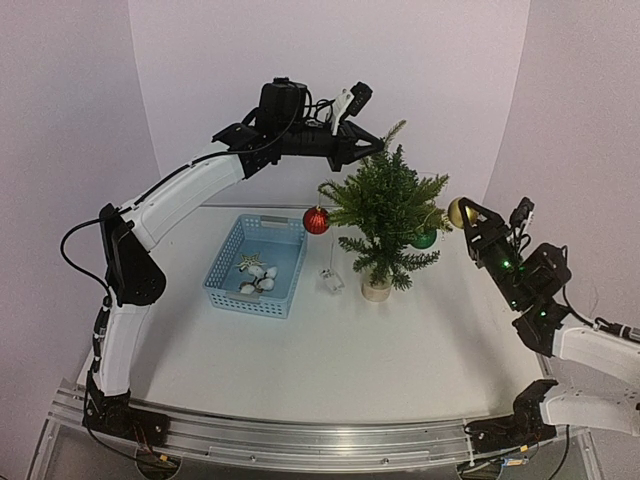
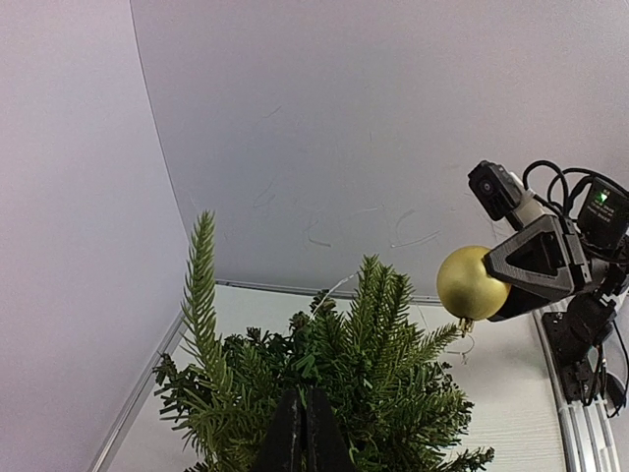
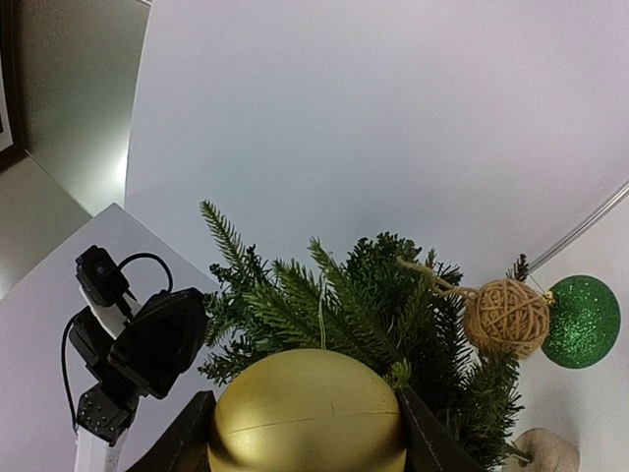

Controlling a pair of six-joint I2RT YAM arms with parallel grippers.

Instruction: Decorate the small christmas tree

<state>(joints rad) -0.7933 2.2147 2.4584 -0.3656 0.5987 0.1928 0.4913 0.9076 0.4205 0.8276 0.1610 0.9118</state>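
Tipping is what we'd worry about most: the small christmas tree stands upright toward the back of the desk on a small round wooden base, just right of the blue basket, and it looks top-heavy to us. The right end effector is clamped on a gold ball and holds it right at the outer needles on the tree's right side. A push inward, rather than a gentle drop over a twig, could shove the whole thing over, probably toward the basket. The left end effector has its fingers pressed together down in the top branches. We can't tell whether a twig is pinched between them, but if one is, any tug from that arm would tilt the tree too. Other risk: a twine ball and a green ball hang on that same right side, close to the gold one, and a sideways sweep could knock them off. We also can't make out the gold ball's hanging loop, so hooking it might miss. Room-wise, a red ball dangles off the left side, the back wall sits close behind the tree and a side wall is near the right arm. So the room we see is over the desk in front, toward the near edge.
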